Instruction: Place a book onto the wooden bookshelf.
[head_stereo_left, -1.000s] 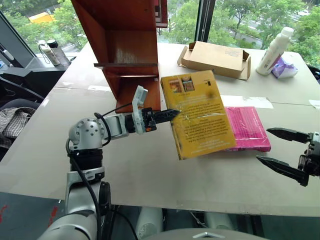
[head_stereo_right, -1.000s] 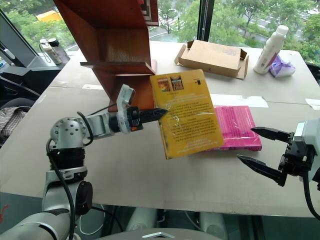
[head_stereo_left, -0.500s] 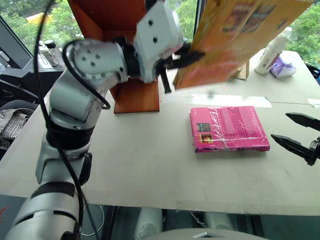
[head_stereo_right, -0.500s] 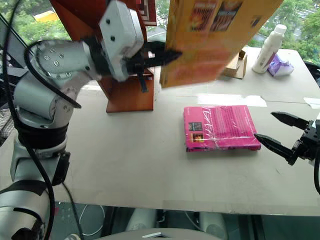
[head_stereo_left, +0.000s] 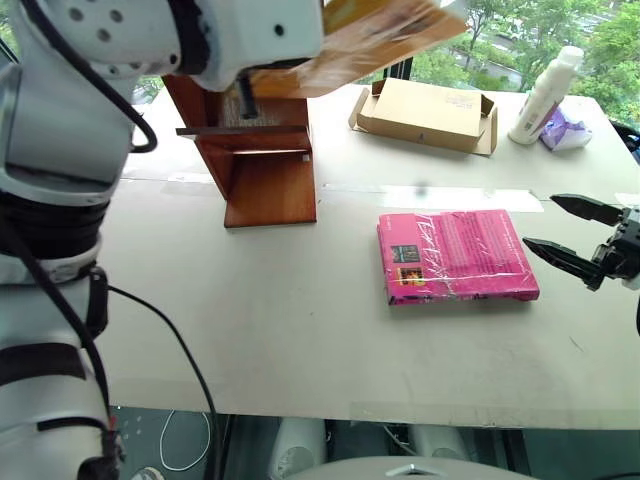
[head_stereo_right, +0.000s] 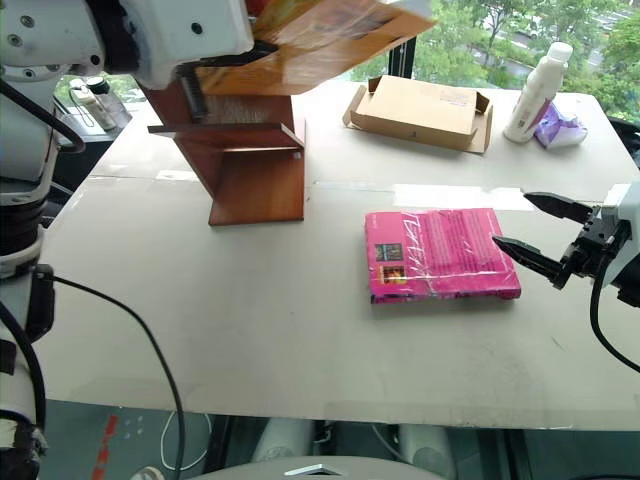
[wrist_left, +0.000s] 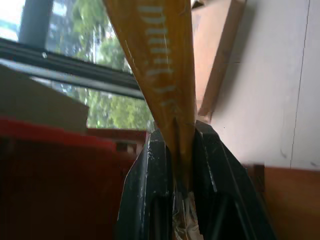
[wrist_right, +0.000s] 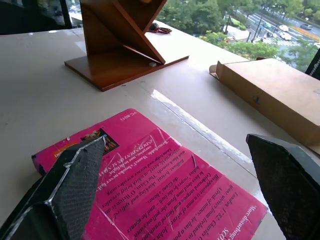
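My left gripper is shut on the spine end of the yellow-orange book. The book hangs high, tilted nearly flat, in front of the upper part of the wooden bookshelf. The shelf is reddish-brown, with slanted sides and one horizontal board, and stands at the table's far left. My right gripper is open and level at the right edge of a flat pink book. Its fingers hover above the level of that book's end without touching it.
An open tan cardboard box lies at the back, with a white bottle and a purple-white packet to its right. The pale table runs to a near edge at the bottom. Windows stand behind.
My left arm has lifted the yellow book from table height to in front of the shelf's upper part and rolled it from upright to nearly flat. My right gripper has moved forward to the pink book's edge.
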